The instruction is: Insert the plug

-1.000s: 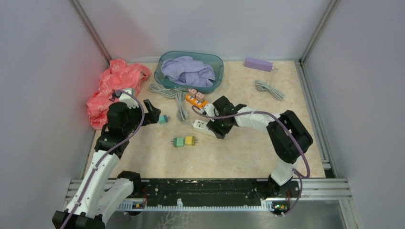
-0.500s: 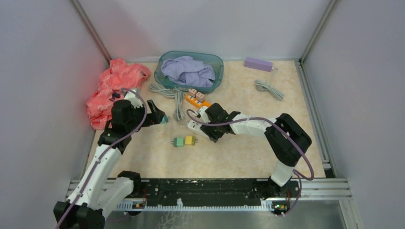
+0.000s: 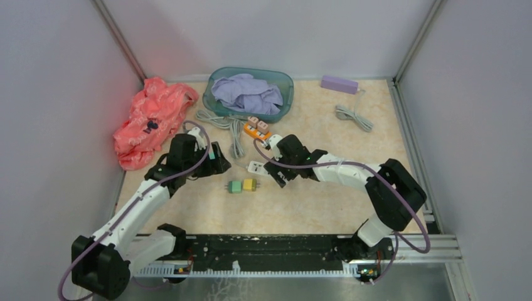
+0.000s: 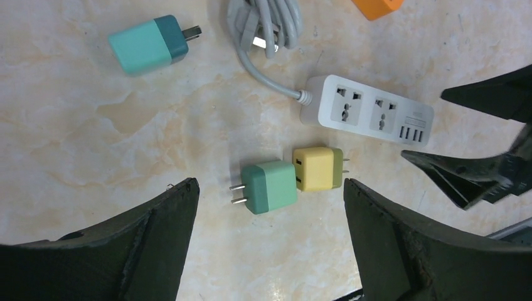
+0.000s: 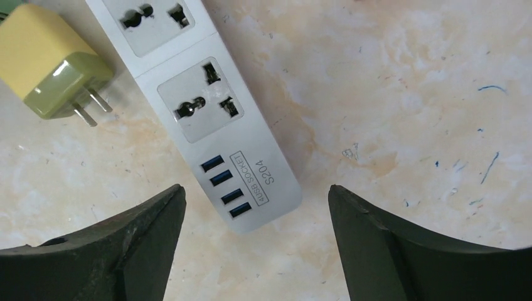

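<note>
Nearest the bases, a green plug (image 4: 270, 187) and a yellow plug (image 4: 317, 168) are laid flat on the table (image 3: 301, 207), touching side by side, prongs pointed opposite ways; the left gripper (image 4: 270, 183) is held released above them, fingers spread wide, the green plug framed between, so picking that one is judged the step in hand; nothing is gripped. Just beyond, the power strip (image 5: 207, 106) is laid face up with both sockets vacant, so the task is judged barely begun; the right gripper (image 5: 255, 188) is hung released over the strip's USB end, jaws straddling the body, presumably so the strip can be pinned while a plug is pushed in. Further out a teal plug (image 4: 149, 42) is seen lying alone, well apart from the pair; then the strip's grey cord (image 4: 263, 25), coiled, and an orange adapter (image 3: 257, 130); at the far edge a basket (image 3: 290, 88) holding a purple cloth (image 3: 248, 93), a red cloth (image 3: 150, 116) to its left, a purple box (image 3: 339, 83) to its right. Prong direction, and plugs and strip together at close range, are given only by the left wrist view; socket detail and the S204 label are readable only from the right wrist view, where the green plug is barely caught at the corner; the teal plug is mostly hidden by the left arm in the top view, but the far-edge items are shown only there.
</note>
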Available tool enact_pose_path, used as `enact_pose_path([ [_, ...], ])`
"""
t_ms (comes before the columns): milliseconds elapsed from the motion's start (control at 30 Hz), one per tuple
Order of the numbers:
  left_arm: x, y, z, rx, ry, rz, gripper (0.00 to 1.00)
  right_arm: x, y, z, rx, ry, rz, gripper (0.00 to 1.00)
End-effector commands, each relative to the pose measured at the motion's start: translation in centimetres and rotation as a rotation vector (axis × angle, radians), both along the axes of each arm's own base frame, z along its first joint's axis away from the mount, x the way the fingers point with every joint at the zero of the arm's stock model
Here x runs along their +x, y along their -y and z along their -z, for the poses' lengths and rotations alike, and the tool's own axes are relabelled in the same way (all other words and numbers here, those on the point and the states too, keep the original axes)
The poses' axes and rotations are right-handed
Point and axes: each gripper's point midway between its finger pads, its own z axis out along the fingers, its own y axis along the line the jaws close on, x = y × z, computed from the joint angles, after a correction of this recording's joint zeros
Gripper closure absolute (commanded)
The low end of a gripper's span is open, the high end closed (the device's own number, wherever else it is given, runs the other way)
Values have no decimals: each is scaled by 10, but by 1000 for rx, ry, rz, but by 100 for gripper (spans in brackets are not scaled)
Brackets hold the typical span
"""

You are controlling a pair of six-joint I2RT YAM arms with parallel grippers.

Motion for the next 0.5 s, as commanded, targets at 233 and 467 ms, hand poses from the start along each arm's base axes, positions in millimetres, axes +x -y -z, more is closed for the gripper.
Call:
enact_pose_path([
  [233, -8, 17, 24, 168, -101, 84, 11, 5, -1, -60, 216, 216, 23, 11],
  [467, -28, 30, 45, 183, -208, 30, 12, 4, 6, -74, 292, 295, 63, 11],
])
